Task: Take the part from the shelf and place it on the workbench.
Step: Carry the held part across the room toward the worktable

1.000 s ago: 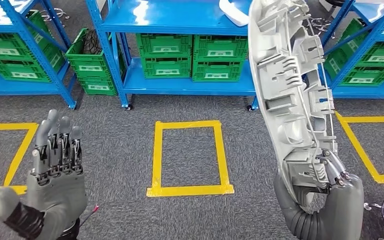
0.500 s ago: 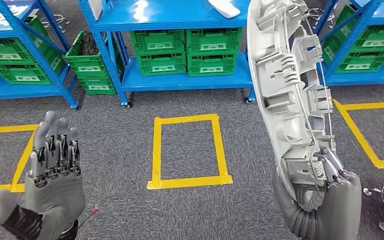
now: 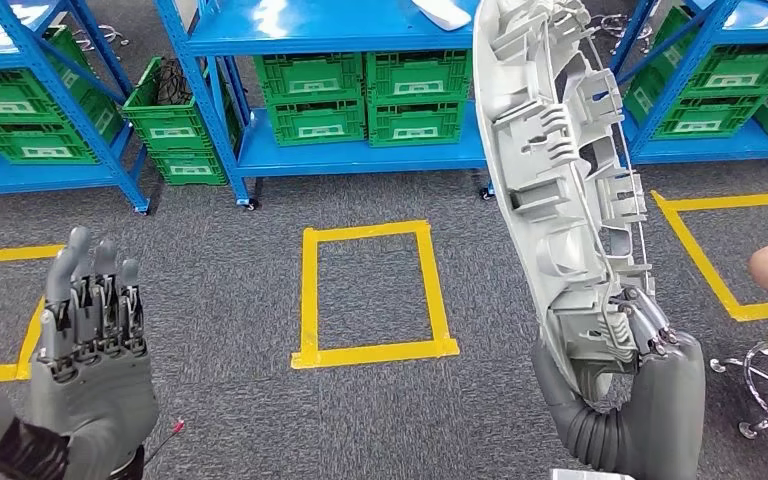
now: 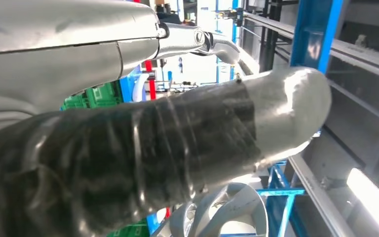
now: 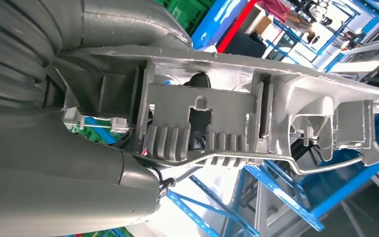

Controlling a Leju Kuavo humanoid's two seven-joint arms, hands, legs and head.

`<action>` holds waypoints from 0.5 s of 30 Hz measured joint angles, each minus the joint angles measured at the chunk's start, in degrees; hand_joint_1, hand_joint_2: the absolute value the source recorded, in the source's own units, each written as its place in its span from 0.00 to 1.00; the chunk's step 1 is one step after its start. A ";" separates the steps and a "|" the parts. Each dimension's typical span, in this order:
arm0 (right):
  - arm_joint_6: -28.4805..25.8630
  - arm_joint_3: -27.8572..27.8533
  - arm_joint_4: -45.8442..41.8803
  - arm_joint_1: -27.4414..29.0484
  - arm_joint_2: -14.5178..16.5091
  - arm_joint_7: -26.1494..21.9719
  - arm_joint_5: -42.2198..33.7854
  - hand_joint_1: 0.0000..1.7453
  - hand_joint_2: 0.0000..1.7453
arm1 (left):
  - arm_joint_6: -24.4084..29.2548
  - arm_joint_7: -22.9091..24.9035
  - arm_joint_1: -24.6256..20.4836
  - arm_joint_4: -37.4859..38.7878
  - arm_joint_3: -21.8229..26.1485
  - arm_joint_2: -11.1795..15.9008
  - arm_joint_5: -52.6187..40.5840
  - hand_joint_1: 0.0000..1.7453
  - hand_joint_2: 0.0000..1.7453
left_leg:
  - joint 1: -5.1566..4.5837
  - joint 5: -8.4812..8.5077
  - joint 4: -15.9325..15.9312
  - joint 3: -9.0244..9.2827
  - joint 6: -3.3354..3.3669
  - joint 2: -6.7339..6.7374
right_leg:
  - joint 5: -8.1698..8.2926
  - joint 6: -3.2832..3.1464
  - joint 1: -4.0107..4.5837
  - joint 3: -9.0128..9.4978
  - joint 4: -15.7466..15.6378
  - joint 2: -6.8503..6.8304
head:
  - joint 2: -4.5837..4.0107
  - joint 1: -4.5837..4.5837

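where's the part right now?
In the head view, on the robot's right: the right hand grips the long grey part by its lower end, holding it upright in front of the blue shelf.

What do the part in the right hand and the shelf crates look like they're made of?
Part: likely moulded plastic, matte light grey, with ribs and clip sockets. A thin wire, probably metal, runs along it. Crates: green plastic, seemingly, with slotted walls.

head view high, facing down at floor (image 3: 210,300), wrist views close, sharing blue shelves (image 3: 340,30)
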 joint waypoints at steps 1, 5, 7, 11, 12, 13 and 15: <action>0.01 -0.09 0.00 0.03 0.00 -0.02 -0.02 1.00 1.00 | 0.00 0.01 0.00 0.00 0.00 -0.02 0.00 0.00 0.00 | 0.16 0.97 -0.45 -0.57 0.25 0.10 | -1.72 0.63 -0.16 -1.19 2.47 0.09 | 0.01 -0.01; 0.01 -0.20 0.00 0.10 0.00 -0.07 -0.05 1.00 1.00 | -0.01 0.05 0.05 0.05 0.00 -0.04 0.00 0.00 0.00 | 0.56 3.08 0.10 -3.89 0.39 0.22 | -8.45 2.05 -0.96 -4.67 15.02 0.20 | 0.00 0.92; 0.01 -0.21 0.00 0.13 0.00 -0.07 -0.06 1.00 1.00 | 0.02 0.04 0.07 0.05 0.00 -0.04 0.01 0.00 0.00 | 0.83 3.70 1.19 -6.02 -0.04 0.17 | -6.48 2.52 -1.31 -1.99 12.67 0.19 | 0.00 1.27; 0.03 -0.23 0.00 0.17 0.00 -0.07 -0.08 1.00 1.00 | 0.15 -0.06 0.11 0.04 -0.01 -0.06 0.05 0.00 0.00 | 1.00 4.53 3.56 -9.01 -1.40 0.07 | -5.18 2.32 -1.32 6.51 0.22 0.38 | -0.01 2.11; 0.04 -0.24 0.00 0.23 0.00 -0.07 -0.09 1.00 1.00 | 0.15 -0.12 0.12 0.04 -0.02 -0.06 0.05 0.00 0.00 | 0.96 4.74 3.77 -9.20 -1.75 0.06 | -5.61 1.87 -1.14 6.67 -0.34 0.45 | 0.00 2.16; 0.05 -0.27 0.00 0.29 0.00 -0.07 -0.10 1.00 1.00 | 0.15 -0.18 0.13 0.04 -0.02 -0.06 0.07 0.00 0.00 | 1.02 4.95 3.78 -9.16 -2.08 0.05 | -5.48 1.35 -1.03 6.12 -0.16 0.50 | 0.00 2.03; 0.07 -0.34 0.00 0.31 0.00 -0.08 -0.10 1.00 1.00 | 0.16 -0.25 0.16 0.03 0.00 -0.06 0.08 0.00 0.00 | 1.21 4.85 3.96 -9.53 -2.77 0.03 | -5.06 0.38 -1.04 5.63 -0.38 0.34 | 0.00 1.69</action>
